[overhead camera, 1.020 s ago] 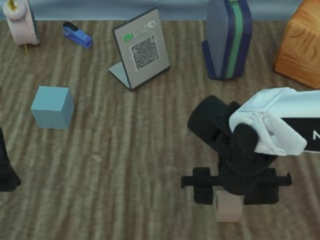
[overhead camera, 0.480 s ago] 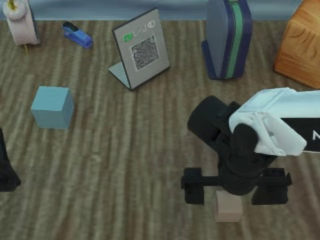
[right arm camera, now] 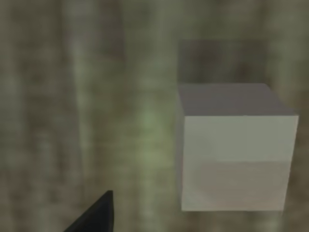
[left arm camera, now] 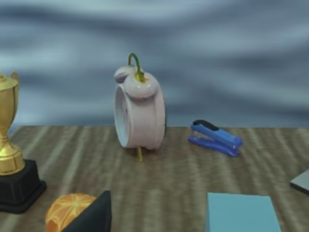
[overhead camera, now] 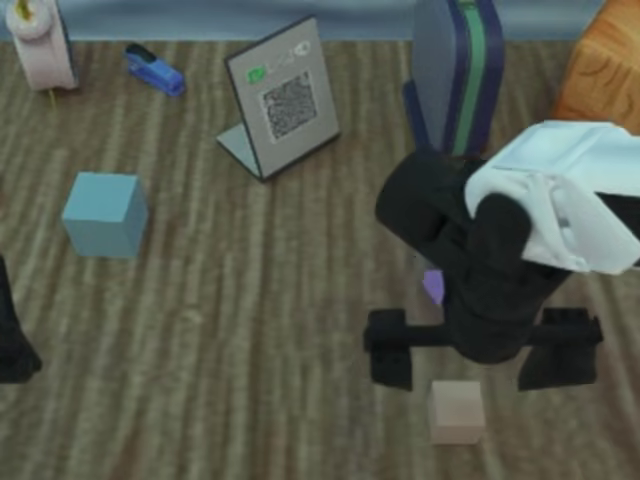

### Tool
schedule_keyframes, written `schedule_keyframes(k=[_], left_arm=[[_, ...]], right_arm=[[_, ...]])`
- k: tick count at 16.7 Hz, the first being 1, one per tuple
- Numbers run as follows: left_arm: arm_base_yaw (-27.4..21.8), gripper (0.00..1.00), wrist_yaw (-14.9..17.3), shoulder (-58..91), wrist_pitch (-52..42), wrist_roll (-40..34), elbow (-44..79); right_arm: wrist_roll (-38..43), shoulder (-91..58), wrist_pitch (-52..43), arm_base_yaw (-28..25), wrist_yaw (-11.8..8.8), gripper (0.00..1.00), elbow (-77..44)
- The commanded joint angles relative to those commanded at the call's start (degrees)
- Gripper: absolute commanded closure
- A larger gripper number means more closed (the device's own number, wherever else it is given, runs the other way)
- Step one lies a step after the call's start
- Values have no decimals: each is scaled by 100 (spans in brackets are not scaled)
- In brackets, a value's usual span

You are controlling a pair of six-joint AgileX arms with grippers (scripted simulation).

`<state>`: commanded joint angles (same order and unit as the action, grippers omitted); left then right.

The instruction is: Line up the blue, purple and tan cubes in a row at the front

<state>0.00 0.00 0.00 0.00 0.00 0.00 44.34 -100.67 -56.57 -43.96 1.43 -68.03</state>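
Observation:
The tan cube (overhead camera: 457, 410) rests on the table near the front, right of centre, and fills much of the right wrist view (right arm camera: 236, 150). My right gripper (overhead camera: 468, 378) hangs open just above and behind it, holding nothing; one dark fingertip (right arm camera: 94, 217) shows. Only a sliver of the purple cube (overhead camera: 433, 287) peeks out from under the right arm. At the left of the table, farther back, sits the blue cube (overhead camera: 105, 213), seen close in the left wrist view (left arm camera: 241, 212). My left gripper (overhead camera: 10, 345) is parked at the left edge, open.
Along the back stand a pink alarm clock (overhead camera: 40, 45), a blue stapler (overhead camera: 155, 70), a QR-code sign (overhead camera: 285, 95), a dark case with a green stripe (overhead camera: 455, 75) and an orange wooden block (overhead camera: 605, 80). A gold trophy (left arm camera: 9, 154) and an orange ball (left arm camera: 67, 210) show in the left wrist view.
My right gripper opened, let go of the tan cube and lifted up and back. The tan cube stays on the table. A sliver of the purple cube came into view.

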Motion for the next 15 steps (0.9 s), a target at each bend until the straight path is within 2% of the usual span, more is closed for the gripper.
schedule_keyframes(k=[3, 9, 12, 15], left_arm=[[0, 0, 0, 0, 0, 0, 0], [0, 0, 0, 0, 0, 0, 0], [0, 0, 0, 0, 0, 0, 0], [0, 0, 0, 0, 0, 0, 0]], right_arm=[[-11, 199, -357, -11, 2, 0, -239], [-222, 46, -397, 87, -3, 0, -403], [-926, -372, -548, 339, -24, 0, -929], [-2064, -948, -764, 708, -62, 0, -1617]])
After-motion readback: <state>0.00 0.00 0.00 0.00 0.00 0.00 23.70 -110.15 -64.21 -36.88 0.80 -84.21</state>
